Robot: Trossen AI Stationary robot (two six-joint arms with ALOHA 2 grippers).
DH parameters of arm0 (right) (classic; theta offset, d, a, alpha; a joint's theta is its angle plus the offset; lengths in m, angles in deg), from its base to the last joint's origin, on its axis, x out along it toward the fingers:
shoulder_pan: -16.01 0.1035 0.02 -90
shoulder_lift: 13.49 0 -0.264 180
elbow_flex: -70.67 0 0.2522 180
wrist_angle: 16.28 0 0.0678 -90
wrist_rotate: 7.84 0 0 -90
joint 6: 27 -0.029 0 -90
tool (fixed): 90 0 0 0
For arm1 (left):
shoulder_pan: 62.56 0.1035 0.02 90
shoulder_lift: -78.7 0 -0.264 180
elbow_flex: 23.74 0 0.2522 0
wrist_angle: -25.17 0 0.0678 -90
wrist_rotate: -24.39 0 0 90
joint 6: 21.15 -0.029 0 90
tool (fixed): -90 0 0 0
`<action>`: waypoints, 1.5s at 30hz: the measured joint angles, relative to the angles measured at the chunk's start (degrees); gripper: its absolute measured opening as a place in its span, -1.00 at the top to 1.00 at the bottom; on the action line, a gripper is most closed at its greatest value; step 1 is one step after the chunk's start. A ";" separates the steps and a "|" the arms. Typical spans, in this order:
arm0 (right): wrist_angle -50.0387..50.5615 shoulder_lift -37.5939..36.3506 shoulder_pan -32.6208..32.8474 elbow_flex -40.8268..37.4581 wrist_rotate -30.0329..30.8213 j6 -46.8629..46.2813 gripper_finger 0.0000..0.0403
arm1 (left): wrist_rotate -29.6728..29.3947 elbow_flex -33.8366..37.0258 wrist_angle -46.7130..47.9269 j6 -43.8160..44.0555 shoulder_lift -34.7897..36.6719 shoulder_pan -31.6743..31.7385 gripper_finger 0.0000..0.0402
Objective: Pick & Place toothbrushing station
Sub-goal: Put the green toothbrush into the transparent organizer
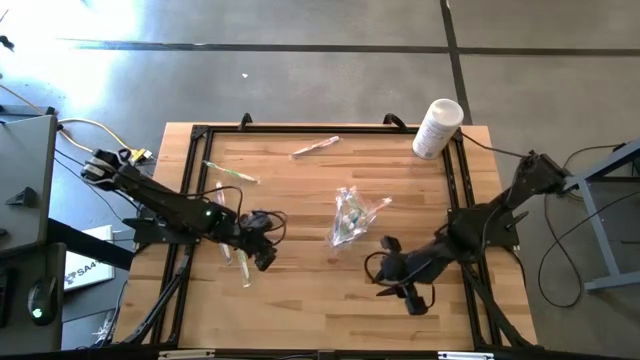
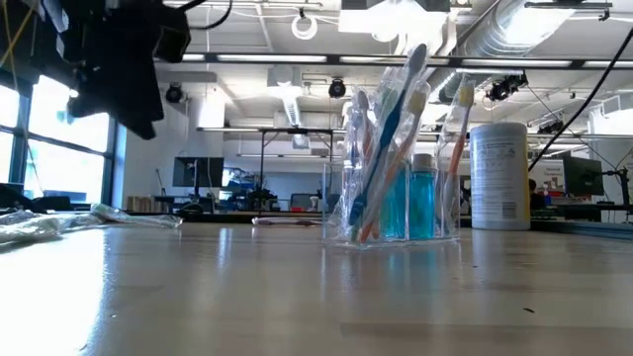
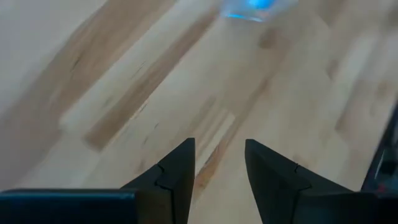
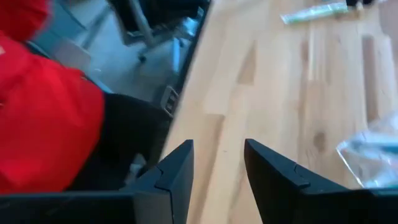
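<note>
Clear rigid plastic holder (image 1: 352, 217) of slim toothbrushes and teal bottles, mid-table, long axis running from far-right to near-left. Left gripper (image 1: 266, 257) and right gripper (image 1: 411, 298): jaws slightly apart, empty, clear of the holder.

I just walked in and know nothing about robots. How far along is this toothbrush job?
Partly done, it seems. The clear holder mid-table already holds several toothbrushes and teal bottles. Nothing is in hand: the left hand and right hand are both open and empty. Still loose: wrapped brushes at the far edge, left side and beside the left hand.
</note>
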 joint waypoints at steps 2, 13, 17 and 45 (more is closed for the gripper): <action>0.03 1.48 0.79 -0.02 2.25 -0.88 0.33 | -1.95 0.00 2.06 9.63 -0.06 -1.16 0.32; 1.42 6.48 1.54 -0.01 0.80 -4.47 0.33 | 2.79 0.02 23.24 41.13 -2.74 -6.60 0.32; 1.73 6.71 1.52 0.01 0.92 -4.67 0.33 | 2.66 0.02 23.41 46.59 -3.39 -8.01 0.32; 1.40 6.71 2.18 0.03 2.33 -5.06 0.33 | 5.31 0.08 24.35 54.48 -12.17 -7.23 0.32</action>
